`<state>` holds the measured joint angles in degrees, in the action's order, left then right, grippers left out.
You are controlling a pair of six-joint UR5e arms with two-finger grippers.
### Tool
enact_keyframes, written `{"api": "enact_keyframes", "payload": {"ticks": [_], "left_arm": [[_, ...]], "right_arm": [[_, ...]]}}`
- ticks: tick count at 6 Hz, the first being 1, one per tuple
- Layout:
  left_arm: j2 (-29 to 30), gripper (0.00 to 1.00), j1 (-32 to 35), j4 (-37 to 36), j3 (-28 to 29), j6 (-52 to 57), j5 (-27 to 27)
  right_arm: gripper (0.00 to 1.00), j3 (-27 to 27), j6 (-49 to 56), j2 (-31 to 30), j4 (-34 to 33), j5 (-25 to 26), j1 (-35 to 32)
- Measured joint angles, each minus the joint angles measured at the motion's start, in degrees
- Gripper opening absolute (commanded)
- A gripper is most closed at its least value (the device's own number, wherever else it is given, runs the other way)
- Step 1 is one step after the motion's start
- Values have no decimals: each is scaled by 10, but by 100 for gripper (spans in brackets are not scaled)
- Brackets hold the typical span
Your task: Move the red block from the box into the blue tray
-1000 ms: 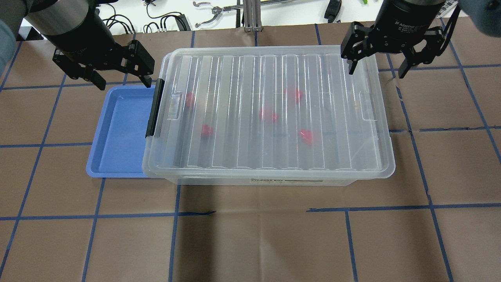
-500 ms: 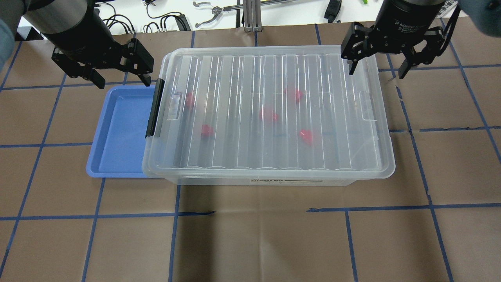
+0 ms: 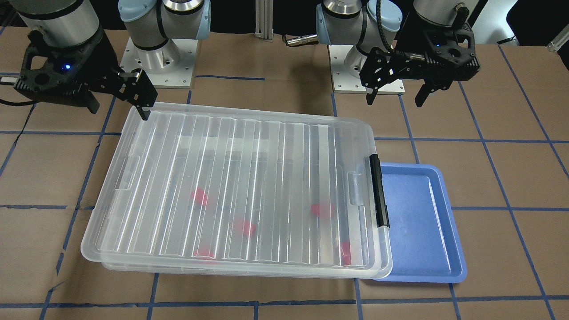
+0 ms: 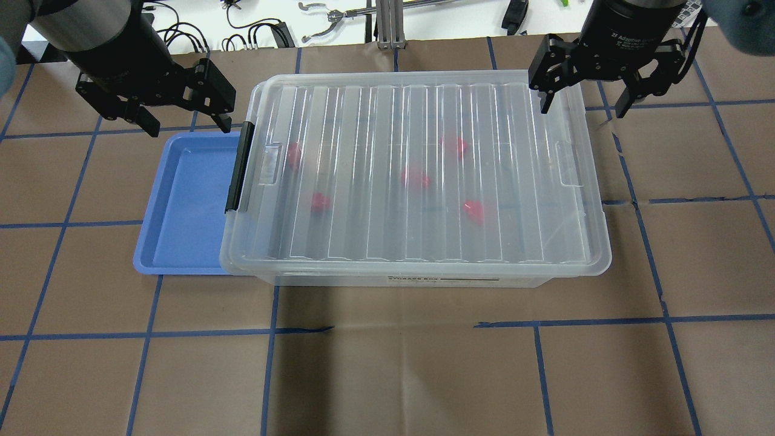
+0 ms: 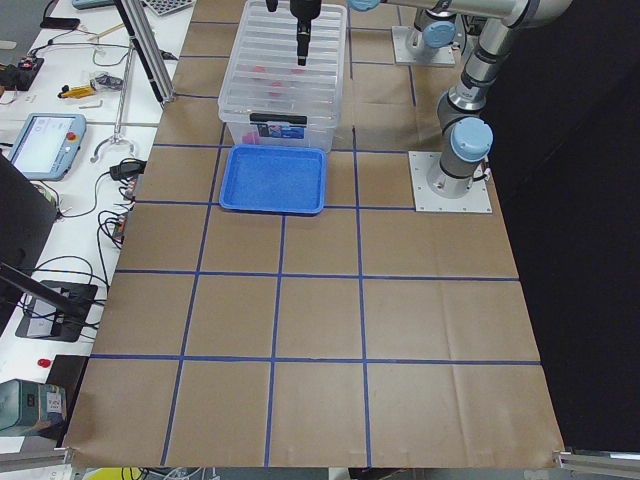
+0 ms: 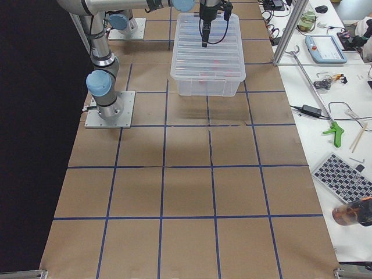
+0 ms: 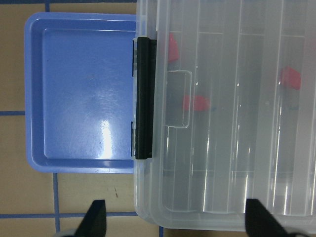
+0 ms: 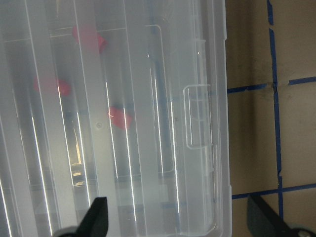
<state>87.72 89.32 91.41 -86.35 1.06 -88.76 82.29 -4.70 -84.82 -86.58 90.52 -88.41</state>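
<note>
The left hand (image 4: pixel 188 125) hangs pointing straight down, its jaws spread wide with nothing between them. The right hand (image 4: pixel 582 111) hangs the same way, jaws wide apart and empty.

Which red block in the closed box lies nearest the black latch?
The red block just inside the black latch, toward the operator-side edge of the box. The next one sits farther inward; the rest lie mid-box or beyond.
</note>
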Motion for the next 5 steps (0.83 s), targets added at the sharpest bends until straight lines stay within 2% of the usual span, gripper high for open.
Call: {"api": "enact_keyframes", "payload": {"ticks": [2,5], "left_arm": [[-3,98,1,3,0,0,-1],[-3,98,1,6,-1,0,-20]], "right_arm": [[100,20,48,26,-28,6,45],[100,129,89,27,-128,6,95]]}}
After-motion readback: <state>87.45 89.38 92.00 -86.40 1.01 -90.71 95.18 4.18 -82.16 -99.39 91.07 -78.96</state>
